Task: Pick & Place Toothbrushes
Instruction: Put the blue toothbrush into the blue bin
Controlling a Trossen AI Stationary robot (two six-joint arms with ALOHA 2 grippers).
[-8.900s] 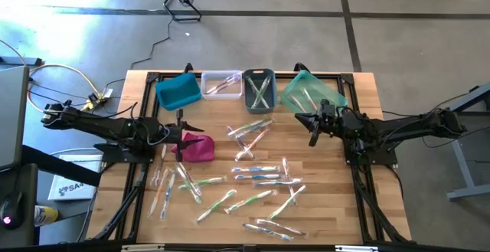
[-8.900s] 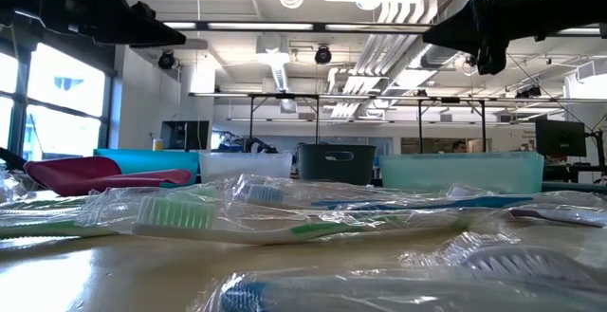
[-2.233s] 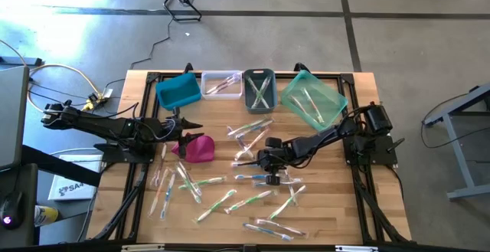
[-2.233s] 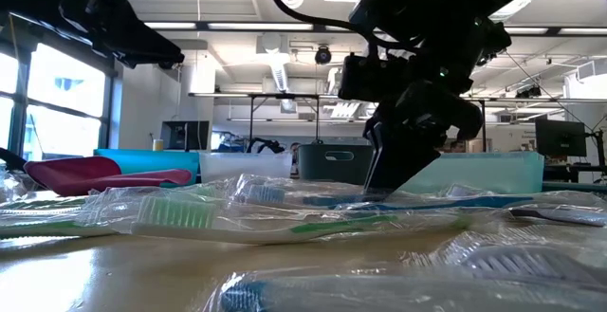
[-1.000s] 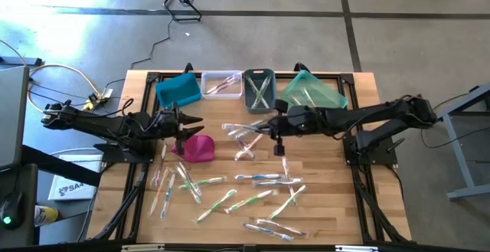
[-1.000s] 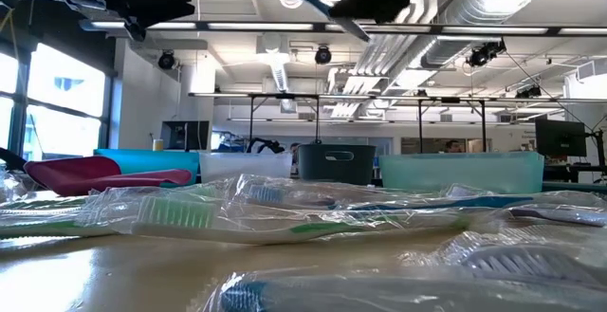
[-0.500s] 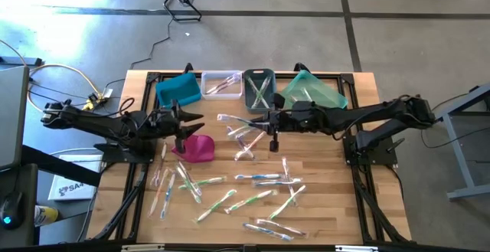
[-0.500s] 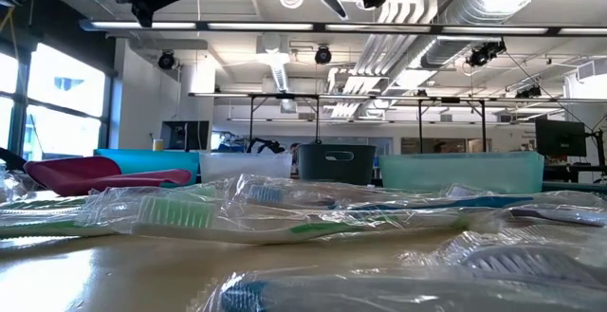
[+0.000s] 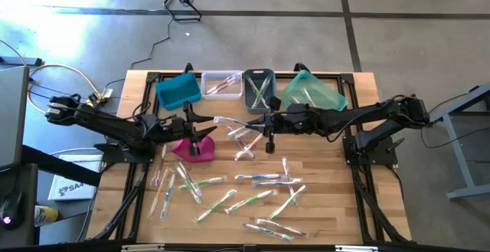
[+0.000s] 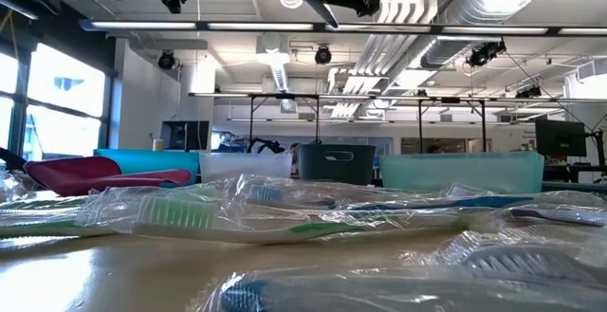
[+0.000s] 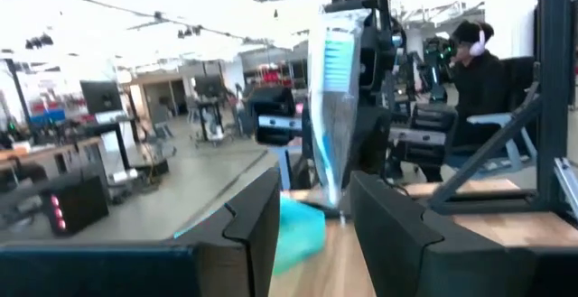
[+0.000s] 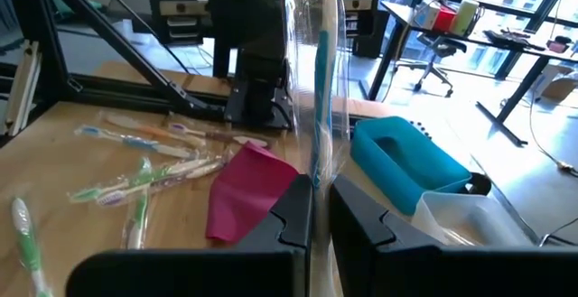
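Clear-wrapped toothbrush (image 9: 230, 122) was held aloft mid-table, pinched at one end between the right gripper (image 9: 267, 126) fingers. Its free end was presented just ahead of the spread fingers of the left gripper (image 9: 200, 127), above the magenta pouch (image 9: 193, 148). A handover was judged in hand; moving the left fingers forward around the toothbrush was called for next, before closing. "SAMS" was legible on the white box at the left.

Right gripper (image 9: 266, 127) clamped; left gripper (image 9: 196, 129) spread.

Wrapped toothbrush (image 12: 316, 80) cut off overhead; its lower end hidden between jaws.
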